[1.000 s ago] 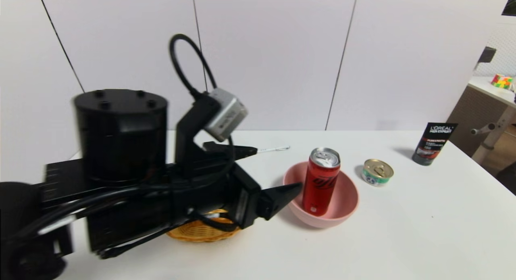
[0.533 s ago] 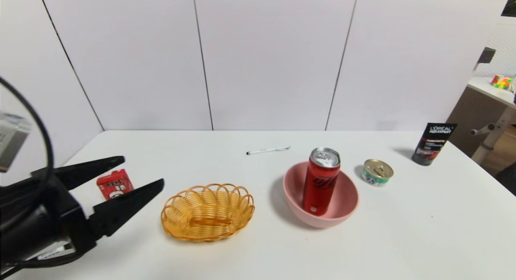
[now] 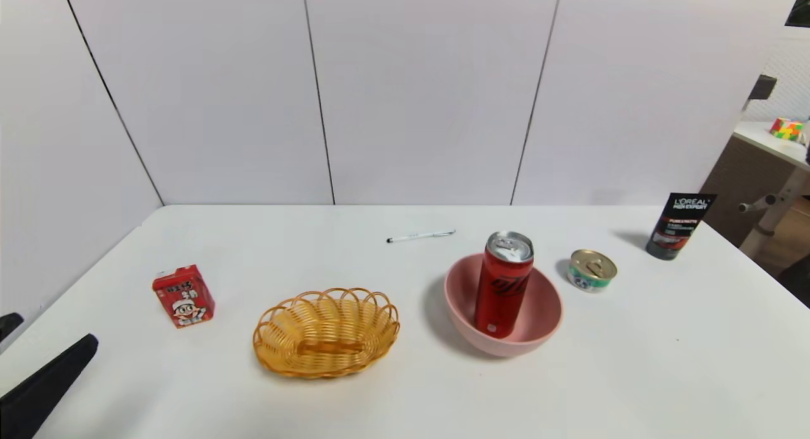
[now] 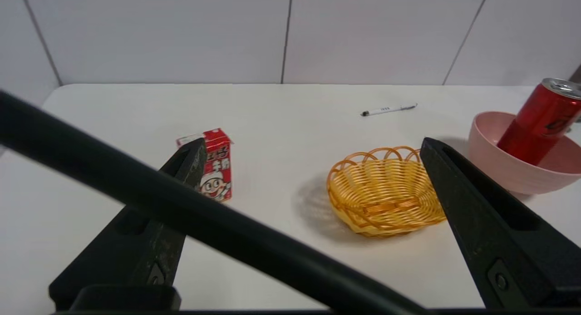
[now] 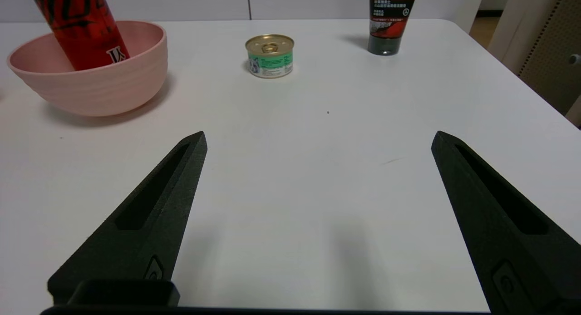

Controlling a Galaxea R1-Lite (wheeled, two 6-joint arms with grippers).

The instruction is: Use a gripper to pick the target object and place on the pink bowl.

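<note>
The tall red can (image 3: 504, 284) stands slightly tilted inside the pink bowl (image 3: 549, 312), right of the table's middle, with nothing touching it. My left gripper (image 3: 57, 327) is at the table's near left corner, far from the bowl, open and empty. Its wrist view shows the wide-apart fingers of this left gripper (image 4: 312, 141), with the can (image 4: 538, 124) and the bowl (image 4: 494, 165) far off to one side. My right gripper (image 5: 318, 134) is out of the head view; it hangs open over bare table, with the bowl (image 5: 100, 88) and the can (image 5: 81, 29) ahead of it.
A yellow wicker basket (image 3: 326, 331) sits left of the bowl, and a small red cartoon carton (image 3: 183, 296) lies farther left. A green-labelled tin (image 3: 591, 270), a black tube (image 3: 680, 226) and a pen (image 3: 421, 236) lie behind. A black cable (image 4: 181, 215) crosses the left wrist view.
My left arm has drawn back from just beside the bowl to the near left corner, staying open. The can has stayed in the bowl.
</note>
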